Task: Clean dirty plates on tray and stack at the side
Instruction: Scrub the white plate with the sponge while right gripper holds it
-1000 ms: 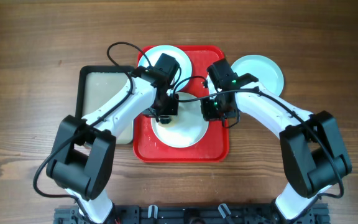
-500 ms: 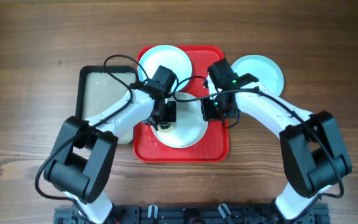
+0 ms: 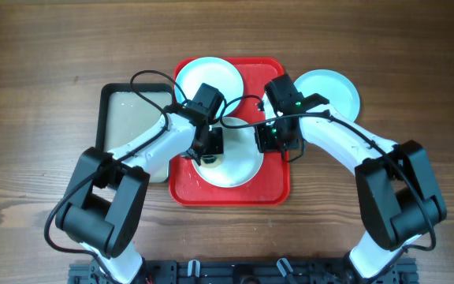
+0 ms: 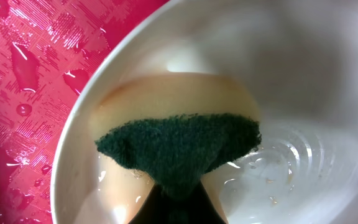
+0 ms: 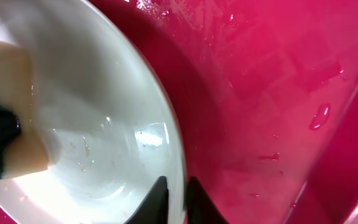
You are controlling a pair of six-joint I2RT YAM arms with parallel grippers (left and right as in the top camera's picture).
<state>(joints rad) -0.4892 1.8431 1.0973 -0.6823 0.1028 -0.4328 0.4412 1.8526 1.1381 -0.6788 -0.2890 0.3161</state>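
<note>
The plate (image 3: 239, 167) is wet, stiff and slick, so I judge the rim best, pinched by my right gripper (image 5: 178, 198), while my left gripper (image 3: 209, 150) squeezes the sponge (image 4: 179, 146).

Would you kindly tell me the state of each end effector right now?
Left end effector: closed, holding the green-backed sponge against the plate.
Right end effector: closed, gripping that plate's rim.

Overhead, my table (image 3: 38, 63) is lit bright and even, shadows soft. At my left wrist the sponge (image 4: 179, 149) is crisp, the plate (image 4: 303, 62) blurs toward 1 o'clock, the wet tray (image 4: 23, 74) glints at 10 o'clock. My right view is soft, washed pink at 2 o'clock.
</note>
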